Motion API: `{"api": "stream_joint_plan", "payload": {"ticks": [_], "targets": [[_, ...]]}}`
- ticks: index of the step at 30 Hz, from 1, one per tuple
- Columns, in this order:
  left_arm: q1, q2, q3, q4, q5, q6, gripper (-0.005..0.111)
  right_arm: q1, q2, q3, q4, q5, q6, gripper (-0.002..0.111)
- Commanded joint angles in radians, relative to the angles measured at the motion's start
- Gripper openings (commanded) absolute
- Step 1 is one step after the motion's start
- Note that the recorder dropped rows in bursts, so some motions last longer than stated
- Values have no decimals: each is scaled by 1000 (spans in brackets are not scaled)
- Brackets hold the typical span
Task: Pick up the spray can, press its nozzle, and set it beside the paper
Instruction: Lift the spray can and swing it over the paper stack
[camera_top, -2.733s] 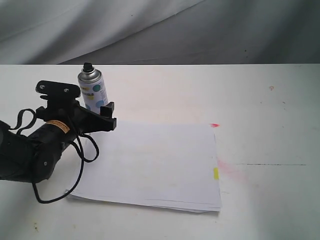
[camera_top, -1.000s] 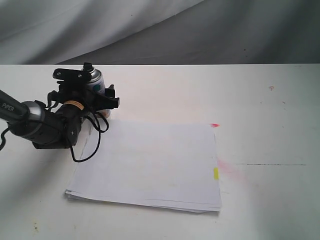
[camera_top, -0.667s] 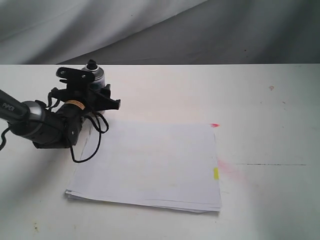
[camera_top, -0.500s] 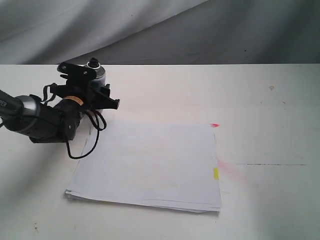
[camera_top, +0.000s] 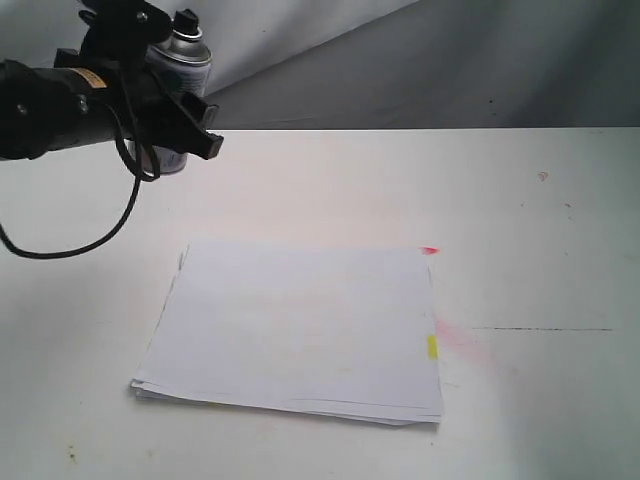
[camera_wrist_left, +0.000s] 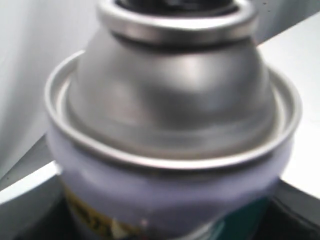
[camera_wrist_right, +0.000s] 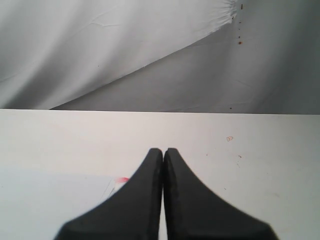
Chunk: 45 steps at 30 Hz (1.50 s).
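The spray can (camera_top: 188, 62), white with coloured dots and a silver dome, hangs above the table at the far left, held upright. My left gripper (camera_top: 176, 118) is shut on its body. The black nozzle (camera_top: 183, 18) tops the dome. The left wrist view is filled by the blurred silver dome (camera_wrist_left: 175, 100) with the nozzle (camera_wrist_left: 175, 4) at the frame edge. The paper (camera_top: 300, 330) lies flat at the table's middle, with a pink tab (camera_top: 430, 250) and a yellow tab (camera_top: 432, 346). My right gripper (camera_wrist_right: 163, 150) is shut on nothing, above the table.
A grey cloth backdrop (camera_top: 400, 60) hangs behind the white table (camera_top: 540, 220). A faint pink stain (camera_top: 462, 338) and a thin dark line (camera_top: 540, 329) mark the table right of the paper. The left arm's black cable (camera_top: 70, 245) droops toward the table.
My left gripper closed round the can on the table, then lifted it up. The paper has not moved.
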Motion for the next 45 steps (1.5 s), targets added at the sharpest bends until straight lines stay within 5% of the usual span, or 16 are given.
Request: {"api": "stream_joint_plan", "payload": {"ticks": [1, 9, 20, 27, 37, 45], "targets": [[-89, -94, -5, -7, 114, 28, 0, -1, -2, 3, 6, 3, -7, 0], [-197, -113, -5, 20, 132, 28, 0, -1, -2, 3, 6, 3, -7, 0], [-208, -113, 0, 49, 188, 15, 0, -1, -2, 3, 6, 3, -7, 0], [-271, -89, 0, 708, 285, -622, 0, -1, -2, 3, 6, 3, -7, 0], [-401, 112, 0, 1527, 554, -1233, 0, -1, -2, 3, 6, 3, -7, 0], [-446, 171, 0, 1661, 671, -1307, 0, -1, -2, 3, 6, 3, -7, 0]]}}
